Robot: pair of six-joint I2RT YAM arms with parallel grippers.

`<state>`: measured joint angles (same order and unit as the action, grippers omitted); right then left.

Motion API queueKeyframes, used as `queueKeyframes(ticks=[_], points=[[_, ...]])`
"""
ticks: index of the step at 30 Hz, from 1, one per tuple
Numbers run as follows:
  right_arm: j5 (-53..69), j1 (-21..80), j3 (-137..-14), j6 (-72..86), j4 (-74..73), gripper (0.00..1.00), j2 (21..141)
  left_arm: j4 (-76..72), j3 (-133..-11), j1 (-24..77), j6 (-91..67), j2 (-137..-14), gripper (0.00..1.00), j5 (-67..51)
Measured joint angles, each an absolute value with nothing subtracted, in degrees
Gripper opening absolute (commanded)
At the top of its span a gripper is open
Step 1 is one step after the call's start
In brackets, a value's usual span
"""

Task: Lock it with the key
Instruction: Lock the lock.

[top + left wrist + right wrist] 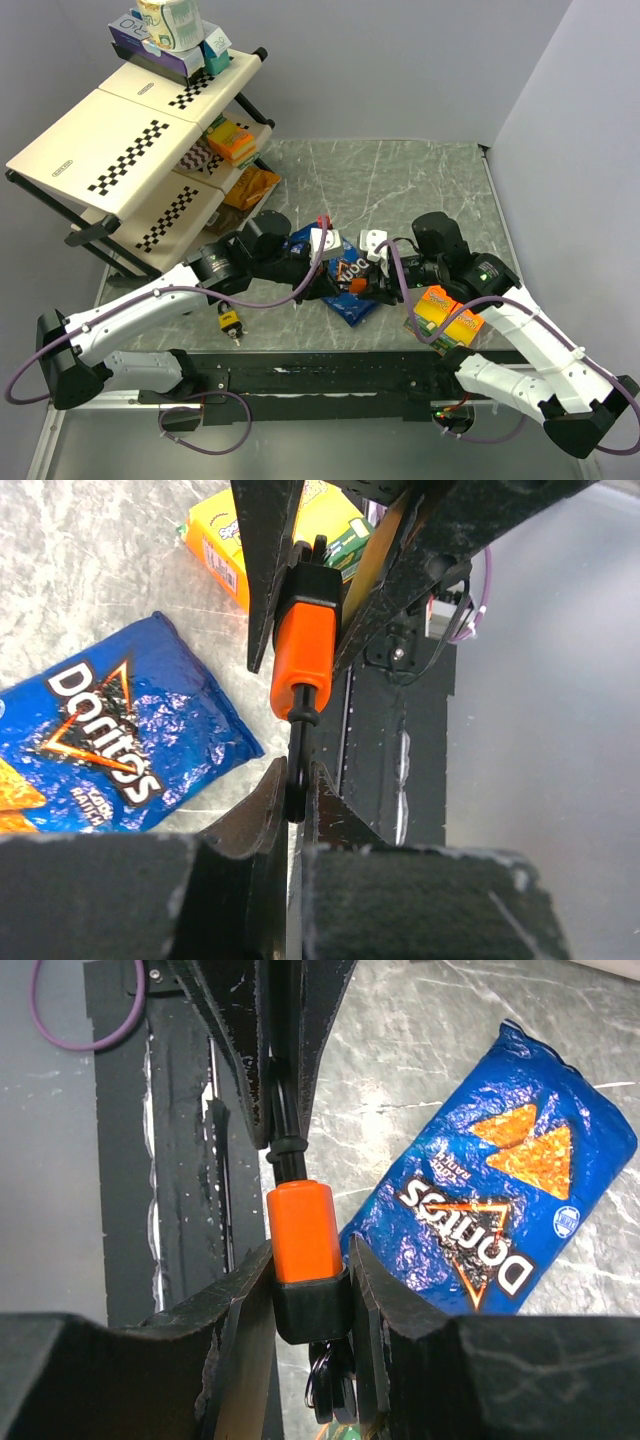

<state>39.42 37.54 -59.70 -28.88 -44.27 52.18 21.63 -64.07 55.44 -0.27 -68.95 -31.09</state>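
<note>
Gripping the black base of the orange cylindrical lock (303, 1235), the right hand (310, 1260) clamps it between both fingers. Straight ahead, the left hand (297, 785) pinches a thin black key (297, 765) at the lock's orange end. A blue crinkled Doritos bag (110, 730) lies on the grey marbled counter (90, 560), beneath the two hands.

Left arm (140, 305) and right arm (545, 335) wear white shells, black joints; purple cables (270, 303) trail behind. Left end effector (297, 792) fingers (245, 830) are black wedges.
</note>
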Motion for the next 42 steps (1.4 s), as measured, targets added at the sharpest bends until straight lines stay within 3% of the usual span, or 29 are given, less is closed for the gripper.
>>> queueKeyframes(ticks=[42], points=[[49.7,37.4,-59.7,-16.9,-42.9,0.00,54.0,16.6,-60.6,58.8,0.0,-67.0,0.01,-31.5]])
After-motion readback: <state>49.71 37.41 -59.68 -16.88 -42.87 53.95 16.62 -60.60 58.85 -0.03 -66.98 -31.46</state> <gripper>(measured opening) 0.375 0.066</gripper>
